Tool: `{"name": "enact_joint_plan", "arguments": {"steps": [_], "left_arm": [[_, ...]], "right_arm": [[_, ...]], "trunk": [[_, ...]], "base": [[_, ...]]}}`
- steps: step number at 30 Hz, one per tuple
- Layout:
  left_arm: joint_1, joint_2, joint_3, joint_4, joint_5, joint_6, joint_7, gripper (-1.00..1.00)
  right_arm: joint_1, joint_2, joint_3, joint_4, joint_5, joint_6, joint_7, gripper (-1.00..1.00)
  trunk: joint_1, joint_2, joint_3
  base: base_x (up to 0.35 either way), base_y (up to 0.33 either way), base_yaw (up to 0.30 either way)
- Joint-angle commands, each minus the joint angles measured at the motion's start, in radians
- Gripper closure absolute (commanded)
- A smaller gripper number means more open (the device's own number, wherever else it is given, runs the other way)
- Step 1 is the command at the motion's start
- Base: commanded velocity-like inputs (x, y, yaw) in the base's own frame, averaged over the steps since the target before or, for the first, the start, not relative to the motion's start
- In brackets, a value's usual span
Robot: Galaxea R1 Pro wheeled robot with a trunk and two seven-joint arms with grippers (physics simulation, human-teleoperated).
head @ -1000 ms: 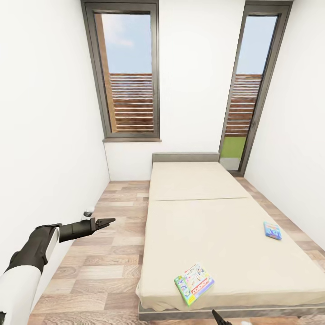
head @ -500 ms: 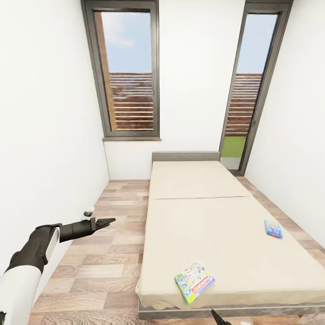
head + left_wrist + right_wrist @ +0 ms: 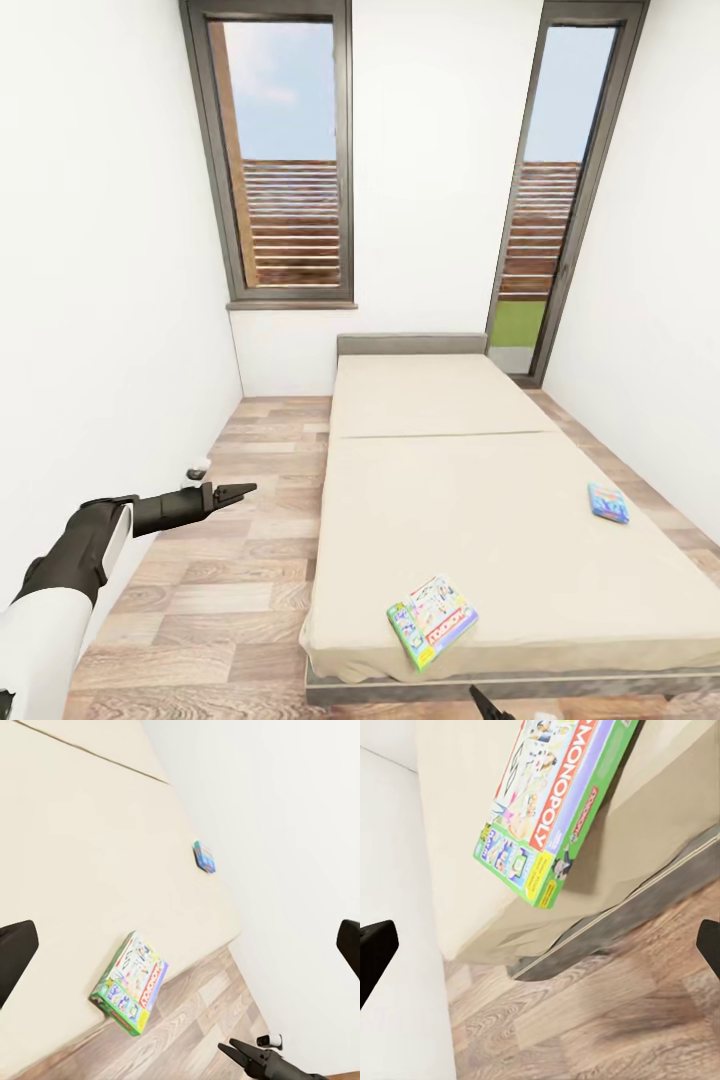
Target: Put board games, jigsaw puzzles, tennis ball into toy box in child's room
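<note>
Both games lie on the bed (image 3: 440,500): the Monopoly box (image 3: 432,621) at the near corner, its end jutting past the mattress edge; the blue box (image 3: 608,502) near the far side. Left gripper (image 3: 234,491) hangs over the floor, jaws wide open. Right gripper (image 3: 488,704) empty, fingers spread wide in its wrist view.

Judgement: roll closer and grip the jutting end squarely.

Both wrist views read the box title.
</note>
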Motion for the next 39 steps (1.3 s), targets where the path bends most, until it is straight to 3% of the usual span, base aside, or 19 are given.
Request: {"name": "enact_joint_plan", "arguments": {"steps": [1,4,6,9,14,18,25,32,39], "left_arm": [[-0.001,-0.001,0.003,0.000,-0.006,0.010,-0.007,-1.00],[-0.001,-0.001,0.003,0.000,-0.005,0.010,-0.007,-1.00],[-0.001,-0.002,0.003,0.000,-0.004,0.010,-0.007,-1.00],[-0.001,-0.002,0.002,0.000,-0.004,0.010,-0.007,-1.00],[-0.001,-0.001,0.003,0.000,-0.003,0.009,-0.013,-1.00],[-0.001,0.005,0.006,0.000,-0.001,0.009,-0.017,-1.00],[-0.001,0.001,0.005,0.000,0.001,0.009,-0.017,-1.00],[-0.001,-0.001,0.004,0.000,0.001,0.008,-0.014,-1.00],[-0.001,-0.002,0.002,0.000,0.000,0.010,-0.010,-1.00]], "right_arm": [[-0.001,-0.002,-0.002,0.001,-0.010,0.005,0.009,-1.00],[-0.001,-0.005,-0.005,0.001,-0.029,0.010,0.021,-1.00],[-0.001,-0.007,-0.019,0.005,-0.075,0.018,0.030,-1.00],[-0.004,-0.009,-0.048,0.008,-0.177,0.062,0.035,-1.00],[-0.024,-0.010,-0.066,0.008,-0.387,0.222,0.037,-1.00],[-0.027,-0.009,-0.070,0.010,-0.479,0.248,0.031,-1.00],[-0.028,-0.009,-0.072,0.012,-0.516,0.242,0.026,-1.00],[-0.029,-0.009,-0.077,0.013,-0.522,0.238,0.020,-1.00],[-0.031,-0.007,-0.088,0.013,-0.532,0.239,-0.088,-1.00]], "trunk": [[0.004,-0.008,-0.004],[0.015,-0.029,-0.014],[0.023,-0.043,-0.020],[0.035,-0.064,-0.029],[0.054,-0.099,-0.045],[0.069,-0.127,-0.058],[0.096,-0.176,-0.080],[0.123,-0.225,-0.101],[0.150,-0.274,-0.123]], "base": [[0.000,0.000,0.000],[0.000,0.000,0.000],[0.000,0.000,0.000],[0.000,0.000,0.000],[0.000,0.000,0.000],[0.000,0.000,0.000],[0.000,0.000,0.000],[0.000,0.000,0.000],[0.000,0.000,0.000]]}}
